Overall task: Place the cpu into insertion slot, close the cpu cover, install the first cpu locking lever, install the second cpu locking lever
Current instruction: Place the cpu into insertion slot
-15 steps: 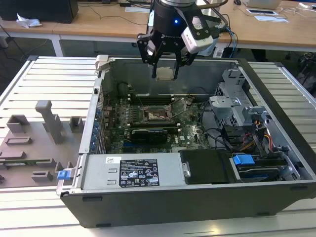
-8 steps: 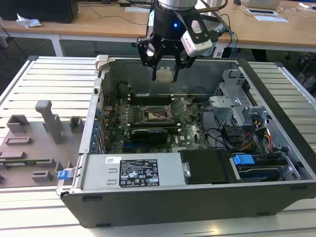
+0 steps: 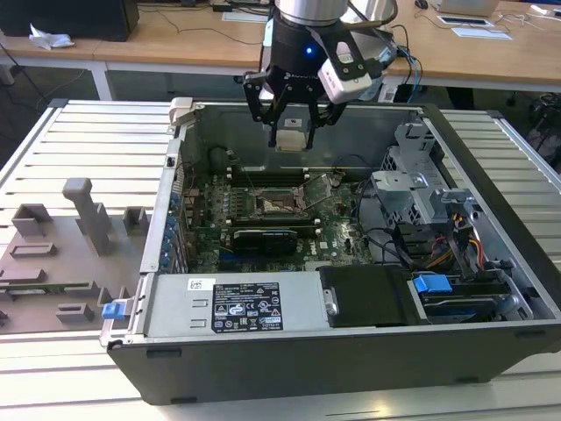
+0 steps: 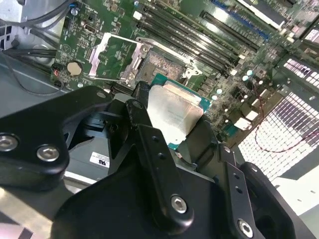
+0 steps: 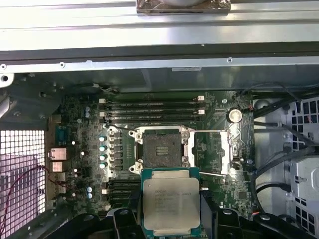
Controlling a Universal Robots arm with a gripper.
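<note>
Quick count from me: one cpu (image 5: 171, 206), one insertion slot (image 5: 160, 148), one cpu cover (image 5: 230, 152), one pincer (image 3: 293, 139). Four long memory slots (image 5: 152, 108) in the bank just beside the socket. One round coin battery (image 5: 234, 115), one black card (image 3: 263, 239), all inside one open computer case (image 3: 351, 351).

Our open dark grey computer case (image 3: 351, 373) lies on a pale grey slatted metal table (image 3: 88, 132).
Inside we see a silver labelled power supply box (image 3: 175, 309), a long black-shrouded card (image 3: 263, 239), long black memory slots (image 5: 152, 108) and a round silver coin battery (image 5: 235, 115); grey plastic fixture blocks (image 3: 88, 215) stand at the exterior view's left.
</note>
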